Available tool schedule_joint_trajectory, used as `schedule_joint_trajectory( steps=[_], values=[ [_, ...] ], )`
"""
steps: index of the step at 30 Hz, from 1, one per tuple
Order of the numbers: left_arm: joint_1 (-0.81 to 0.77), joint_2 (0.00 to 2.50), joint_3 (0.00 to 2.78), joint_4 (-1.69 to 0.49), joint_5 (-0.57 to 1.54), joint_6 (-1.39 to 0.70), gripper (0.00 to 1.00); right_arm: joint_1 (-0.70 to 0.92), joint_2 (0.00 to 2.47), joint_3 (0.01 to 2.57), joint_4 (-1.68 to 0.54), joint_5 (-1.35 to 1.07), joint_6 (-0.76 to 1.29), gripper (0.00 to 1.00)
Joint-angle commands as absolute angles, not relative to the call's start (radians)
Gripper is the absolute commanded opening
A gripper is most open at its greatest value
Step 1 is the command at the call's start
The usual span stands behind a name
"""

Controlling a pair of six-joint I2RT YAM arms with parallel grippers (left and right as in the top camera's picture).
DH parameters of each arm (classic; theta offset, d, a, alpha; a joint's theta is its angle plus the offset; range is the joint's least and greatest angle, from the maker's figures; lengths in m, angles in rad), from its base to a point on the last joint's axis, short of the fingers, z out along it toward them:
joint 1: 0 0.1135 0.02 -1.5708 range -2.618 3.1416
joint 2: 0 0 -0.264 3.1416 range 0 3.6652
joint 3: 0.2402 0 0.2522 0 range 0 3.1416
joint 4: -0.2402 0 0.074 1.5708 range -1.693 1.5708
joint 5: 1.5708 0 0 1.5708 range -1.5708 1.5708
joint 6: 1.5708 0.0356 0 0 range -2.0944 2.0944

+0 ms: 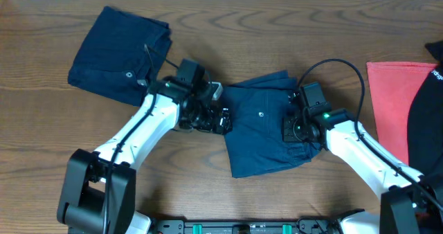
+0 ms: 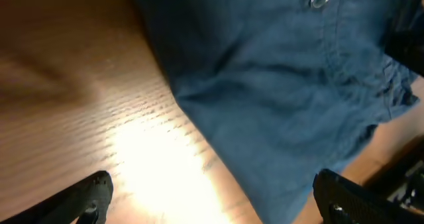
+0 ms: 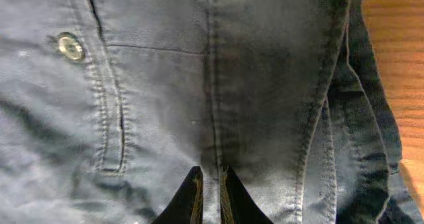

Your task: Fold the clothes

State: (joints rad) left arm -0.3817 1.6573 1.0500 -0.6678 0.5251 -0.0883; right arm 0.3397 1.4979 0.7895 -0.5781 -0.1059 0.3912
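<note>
A pair of dark navy denim shorts [image 1: 259, 140] lies roughly flat at the table's middle, its silver button [image 1: 261, 112] facing up. My left gripper [image 1: 223, 120] is open at the garment's left edge; in the left wrist view [image 2: 215, 204] the jaws straddle the cloth's edge [image 2: 278, 85] and bare wood. My right gripper [image 1: 289, 129] is at the garment's right edge; in the right wrist view the fingertips [image 3: 211, 184] are pinched together on a seam of the denim [image 3: 199, 71]. A second navy garment [image 1: 118, 54] lies folded at the back left.
A red cloth [image 1: 391, 102] lies at the right, with a black item [image 1: 429, 116] on it at the table's right edge. The wooden table [image 1: 55, 137] shows around both garments.
</note>
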Motion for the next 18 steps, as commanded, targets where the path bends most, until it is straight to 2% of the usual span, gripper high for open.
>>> schedule_joint_trajectory(
  steps=[1, 6, 7, 10, 11, 12, 18],
  values=[
    [-0.379, 1.663, 0.962, -0.586, 0.565, -0.2, 0.98, 0.341, 1.52, 0.787, -0.576, -0.083, 0.427, 0.09],
    [-0.379, 1.664, 0.854, -0.479, 0.566, -0.32, 0.98, 0.341, 1.525, 0.787, -0.575, -0.082, 0.434, 0.09],
    [-0.379, 1.664, 0.847, -0.469, 0.566, -0.32, 0.93, 0.34, 1.525, 0.787, -0.575, -0.082, 0.433, 0.09],
    [-0.379, 1.664, 0.846, -0.455, 0.604, -0.319, 0.42, 0.34, 1.515, 0.789, -0.554, -0.097, 0.361, 0.01],
    [-0.379, 1.664, 0.846, -0.454, 0.626, -0.315, 0.19, 0.339, 1.504, 0.791, -0.542, -0.111, 0.338, 0.01],
    [-0.379, 1.663, 0.846, -0.454, 0.659, -0.303, 0.06, 0.339, 1.48, 0.798, -0.528, -0.141, 0.305, 0.01],
    [-0.395, 1.606, 0.87, -0.526, 0.687, -0.232, 0.06, 0.336, 1.367, 0.844, -0.485, -0.165, 0.268, 0.01]
  ],
)
